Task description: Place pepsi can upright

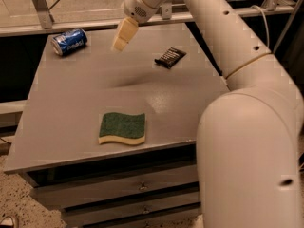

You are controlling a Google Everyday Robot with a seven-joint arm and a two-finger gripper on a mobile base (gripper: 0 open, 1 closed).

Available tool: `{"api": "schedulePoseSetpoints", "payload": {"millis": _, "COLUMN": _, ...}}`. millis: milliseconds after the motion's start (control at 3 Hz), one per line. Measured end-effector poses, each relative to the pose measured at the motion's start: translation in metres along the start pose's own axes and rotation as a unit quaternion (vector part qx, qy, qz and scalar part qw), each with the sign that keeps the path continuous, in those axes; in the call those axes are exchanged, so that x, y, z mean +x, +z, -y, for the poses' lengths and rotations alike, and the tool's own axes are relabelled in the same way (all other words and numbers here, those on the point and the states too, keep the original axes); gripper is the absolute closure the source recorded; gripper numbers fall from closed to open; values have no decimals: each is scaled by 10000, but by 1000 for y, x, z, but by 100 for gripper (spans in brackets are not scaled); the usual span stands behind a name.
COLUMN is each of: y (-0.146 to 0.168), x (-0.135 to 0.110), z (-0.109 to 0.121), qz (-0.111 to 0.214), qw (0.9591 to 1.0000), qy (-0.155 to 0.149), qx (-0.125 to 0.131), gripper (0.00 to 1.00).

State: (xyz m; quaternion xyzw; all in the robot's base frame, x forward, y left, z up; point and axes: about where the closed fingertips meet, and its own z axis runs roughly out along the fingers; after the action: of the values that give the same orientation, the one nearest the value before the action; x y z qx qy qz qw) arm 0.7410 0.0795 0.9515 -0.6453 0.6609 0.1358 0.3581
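The blue pepsi can (69,42) lies on its side at the far left corner of the grey table (85,99), silver end toward the left. My gripper (119,43) hangs above the table's far middle, a short way right of the can and not touching it. Its cream-coloured fingers point down and to the left, with nothing seen between them.
A dark snack-bar wrapper (169,57) lies at the far right of the table. A green sponge (122,128) with a yellow underside sits near the front edge. My white arm (237,127) fills the right side. Drawers sit under the tabletop.
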Motion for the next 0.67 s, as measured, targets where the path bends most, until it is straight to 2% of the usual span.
{"api": "schedulePoseSetpoints", "payload": {"millis": 333, "y": -9, "x": 4, "z": -24, "qz": -776, "qw": 9964, "qy": -317, "qx": 153, "gripper": 0}}
{"api": "schedulePoseSetpoints", "payload": {"millis": 667, "y": 3, "x": 4, "z": -53, "qz": -1632, "qw": 9817, "qy": -980, "qx": 103, "gripper": 0}}
